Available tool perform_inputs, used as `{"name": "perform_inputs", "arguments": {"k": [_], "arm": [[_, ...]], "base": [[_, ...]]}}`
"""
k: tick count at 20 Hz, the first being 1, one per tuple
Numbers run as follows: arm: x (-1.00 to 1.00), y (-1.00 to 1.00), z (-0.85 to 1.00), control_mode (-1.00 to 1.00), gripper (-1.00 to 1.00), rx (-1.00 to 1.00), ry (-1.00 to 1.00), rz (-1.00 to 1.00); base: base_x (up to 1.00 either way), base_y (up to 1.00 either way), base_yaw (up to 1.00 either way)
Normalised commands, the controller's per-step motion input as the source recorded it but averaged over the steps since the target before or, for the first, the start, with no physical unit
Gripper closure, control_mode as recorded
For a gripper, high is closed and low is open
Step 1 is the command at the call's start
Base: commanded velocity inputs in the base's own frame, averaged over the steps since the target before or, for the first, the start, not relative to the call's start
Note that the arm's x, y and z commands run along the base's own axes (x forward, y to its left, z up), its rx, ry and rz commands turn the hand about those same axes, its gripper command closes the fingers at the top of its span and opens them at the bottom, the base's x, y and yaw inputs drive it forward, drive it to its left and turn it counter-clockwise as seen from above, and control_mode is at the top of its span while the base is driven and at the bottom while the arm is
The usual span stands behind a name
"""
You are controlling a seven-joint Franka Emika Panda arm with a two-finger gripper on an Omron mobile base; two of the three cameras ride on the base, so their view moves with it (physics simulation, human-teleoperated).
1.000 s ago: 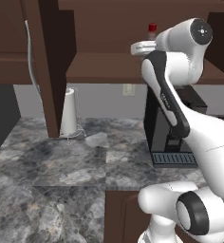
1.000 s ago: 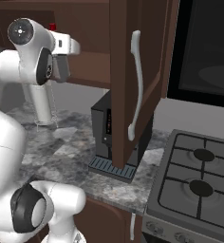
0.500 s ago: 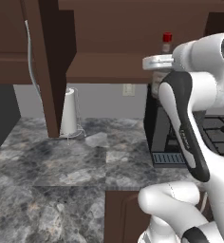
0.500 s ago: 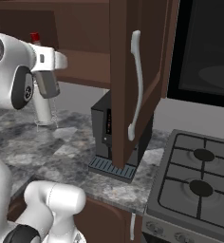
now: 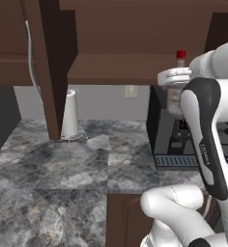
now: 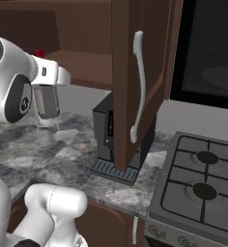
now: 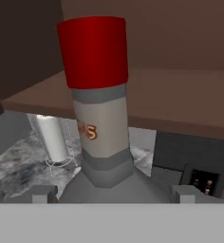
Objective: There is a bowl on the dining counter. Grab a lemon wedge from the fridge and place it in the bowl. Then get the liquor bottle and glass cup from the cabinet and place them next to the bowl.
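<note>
The gripper (image 7: 109,192) has its fingers spread wide around the body of the liquor bottle (image 7: 98,99), gripping it just in front of the open cabinet (image 6: 128,72) and clear above the marbled worktop (image 5: 48,169). By my reading the bottle-fetching step is in hand (bowl and dining counter lie elsewhere). Next the bottle must be carried upright to the bowl, steering clear of the cabinet door.

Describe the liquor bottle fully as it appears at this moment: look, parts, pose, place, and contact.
The liquor bottle is greyish clear glass with a long neck, a red cap and a pale neck label with orange lettering. It stands upright, lifted clear of the marbled counter, in front of the open cabinet. The gripper holds it at the shoulders, a fingertip on each side.
</note>
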Motion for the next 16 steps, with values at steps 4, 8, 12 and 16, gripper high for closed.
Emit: {"name": "perform_inputs", "arguments": {"k": [4,8,12,16], "arm": [[0.00,-0.27,-0.32,-1.00,1.00,0.00,0.18,0.00],[0.00,-0.07,-0.06,1.00,1.00,0.00,0.03,0.00],[0.00,0.00,0.00,1.00,1.00,0.00,0.00,0.00],[0.00,0.00,0.00,1.00,1.00,0.00,0.00,0.00]], "base": [[0.00,0.00,0.00],[-0.20,-0.22,0.00],[-0.84,-0.35,0.00],[-1.00,-0.11,0.08]]}}
